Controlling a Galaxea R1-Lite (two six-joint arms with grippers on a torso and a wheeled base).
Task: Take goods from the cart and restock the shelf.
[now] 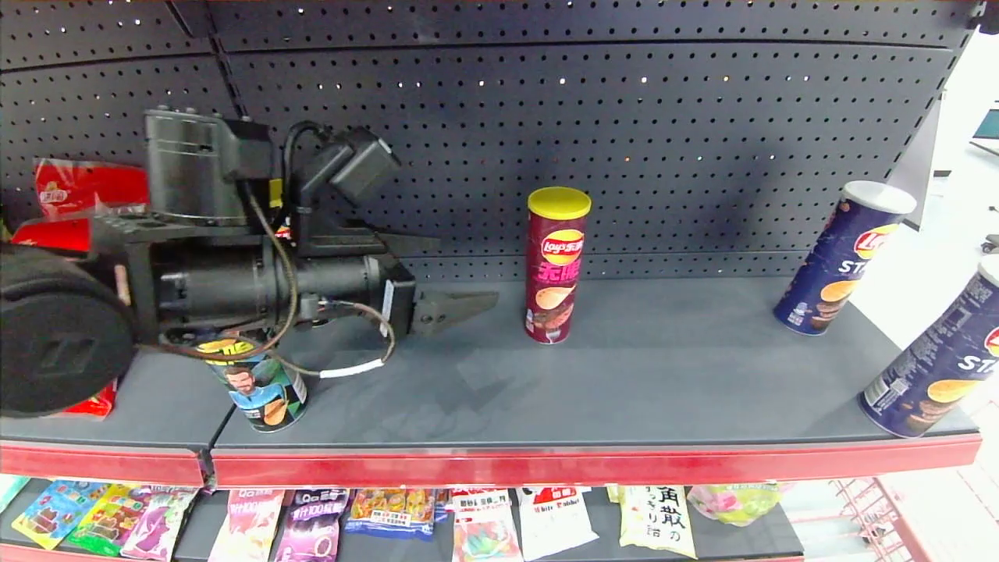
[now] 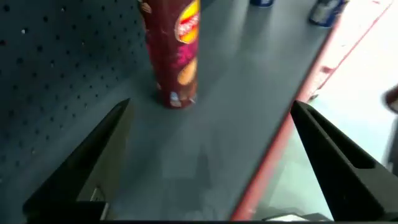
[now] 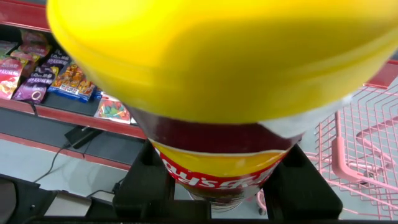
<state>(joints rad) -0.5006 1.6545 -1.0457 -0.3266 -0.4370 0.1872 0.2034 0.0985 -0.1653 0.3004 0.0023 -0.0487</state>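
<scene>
Maroon can (image 1: 556, 265) stands upright mid-shelf (image 1: 663, 390), near the back panel. Left gripper (image 2: 211, 106), spread wide and empty, points at it from just beside. Right gripper (image 3: 224, 186) is clamped on a second can (image 3: 217, 62), with the pink cart (image 3: 367, 137) behind. Two blue cans (image 1: 843, 257) occupy the shelf's right end.

Left arm (image 1: 234, 281) blocks the top of the cartoon-face can (image 1: 261, 394) and most of the red bags (image 1: 82, 187) behind it. Blue can (image 1: 936, 367) far rt is clipped at the edge. Right wrist cam: yellow-lid can (image 3: 217, 68) is a blurry blob w/ its top cut off, base out of sight. Btm-shelf packets (image 1: 484, 523) get chopped too, can't tell what's in 'em.
</scene>
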